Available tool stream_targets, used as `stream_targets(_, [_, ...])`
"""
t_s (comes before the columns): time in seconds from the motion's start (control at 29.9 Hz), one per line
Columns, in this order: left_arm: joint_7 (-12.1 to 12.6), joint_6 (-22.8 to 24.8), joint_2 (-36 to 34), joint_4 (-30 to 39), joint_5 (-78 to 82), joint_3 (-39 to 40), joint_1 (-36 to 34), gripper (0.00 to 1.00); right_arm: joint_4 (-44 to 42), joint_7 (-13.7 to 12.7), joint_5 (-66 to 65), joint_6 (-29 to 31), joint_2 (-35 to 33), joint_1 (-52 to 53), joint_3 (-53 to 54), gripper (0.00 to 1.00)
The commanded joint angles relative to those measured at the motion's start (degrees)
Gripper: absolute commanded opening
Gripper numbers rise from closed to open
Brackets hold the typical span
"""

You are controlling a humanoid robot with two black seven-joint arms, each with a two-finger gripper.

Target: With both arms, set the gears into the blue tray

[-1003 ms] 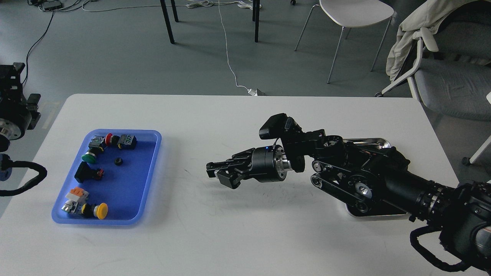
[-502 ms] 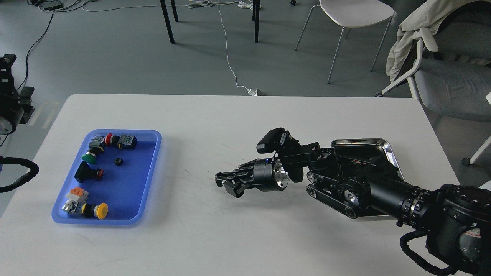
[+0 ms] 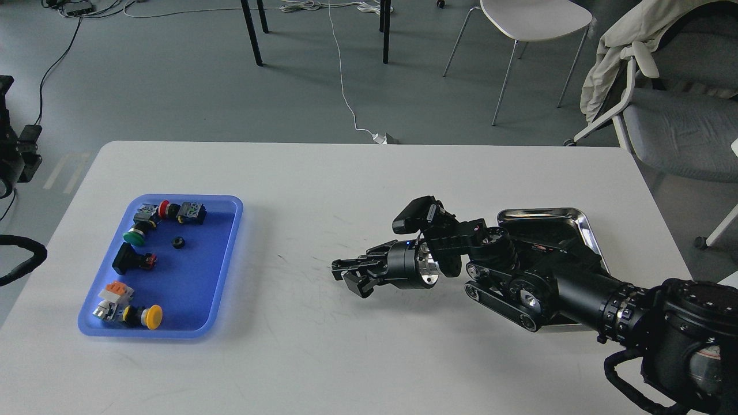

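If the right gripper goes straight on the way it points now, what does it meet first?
The right gripper points left, toward the blue tray. Only bare white table lies between them, so the tray's right rim is the first part of the tray it would come to, but its height above the table and how far it tilts are unclear, so what it would meet first can't be told.

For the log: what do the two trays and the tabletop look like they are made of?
The blue tray looks like plastic: uniform matte colour, soft rounded rim, slightly see-through edge. The steel tray looks like polished metal: its rim throws bright mirror-like reflections. The table looks like a matte white laminate or painted board, with faint grey scuffs; which one is unclear.
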State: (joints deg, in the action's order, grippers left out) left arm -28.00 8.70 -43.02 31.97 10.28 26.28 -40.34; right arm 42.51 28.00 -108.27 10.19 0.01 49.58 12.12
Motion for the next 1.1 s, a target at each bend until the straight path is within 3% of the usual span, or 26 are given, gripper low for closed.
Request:
stream_targets(0.0, [0.0, 0.0, 0.04, 0.02, 0.0, 0.0, 0.0, 0.98, 0.12, 0.0, 0.08, -1.22, -0.01, -1.14, 0.54, 0.01])
stream_targets(0.4, [0.0, 0.0, -0.84, 0.37, 0.0, 0.09, 0.0, 0.98, -1.64, 0.0, -0.1, -7.11, -0.01, -4.22, 1.33, 0.01])
stream_targets(0.7, [0.0, -0.17, -1.81, 1.86, 0.0, 0.09, 0.0, 0.98, -1.9, 0.0, -0.1, -7.29, -0.01, -5.28, 1.24, 0.03])
stream_targets(0.87, [0.0, -0.26, -2.16, 2.48, 0.0, 0.09, 0.0, 0.98, -1.9, 0.0, -0.1, -7.2, -0.01, -5.19, 1.24, 0.17])
stream_targets(1.07, [0.0, -0.26, -2.6, 2.48, 0.0, 0.09, 0.0, 0.98, -1.81, 0.0, 0.08, -7.29, -0.01, -5.19, 1.33, 0.44])
